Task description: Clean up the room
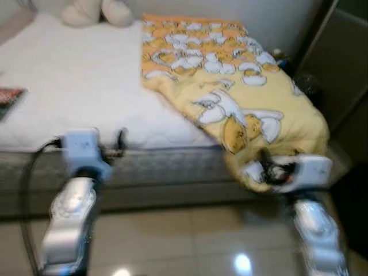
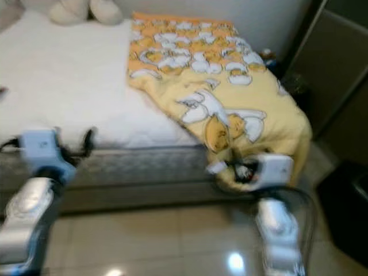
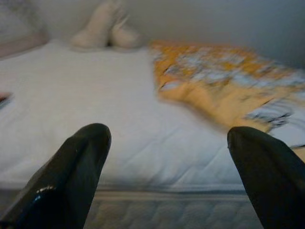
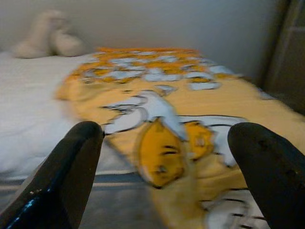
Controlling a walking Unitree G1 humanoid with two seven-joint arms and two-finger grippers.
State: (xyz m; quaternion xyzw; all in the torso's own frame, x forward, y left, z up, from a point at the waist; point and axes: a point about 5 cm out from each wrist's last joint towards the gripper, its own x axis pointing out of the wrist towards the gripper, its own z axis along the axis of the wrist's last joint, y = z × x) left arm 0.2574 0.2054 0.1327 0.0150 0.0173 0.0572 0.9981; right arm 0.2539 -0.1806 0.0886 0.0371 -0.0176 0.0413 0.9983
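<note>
A yellow and orange blanket [image 1: 230, 86] with cartoon prints covers the right part of a white bed [image 1: 75, 86] and droops over its front edge. My right gripper [image 4: 164, 133] is open and held just in front of the drooping corner [image 1: 253, 169], with nothing between its fingers. My left gripper [image 3: 169, 136] is open too, level with the mattress's front edge [image 1: 118, 144] and facing the bare white sheet. A cream plush toy [image 1: 95, 11] lies at the head of the bed against the wall.
A reddish flat item [image 1: 8, 99] rests on the bed's far left. A dark cabinet [image 1: 339, 69] stands to the right of the bed, with small things [image 1: 280, 54] in the gap. Glossy tiled floor [image 1: 184, 241] lies under my arms.
</note>
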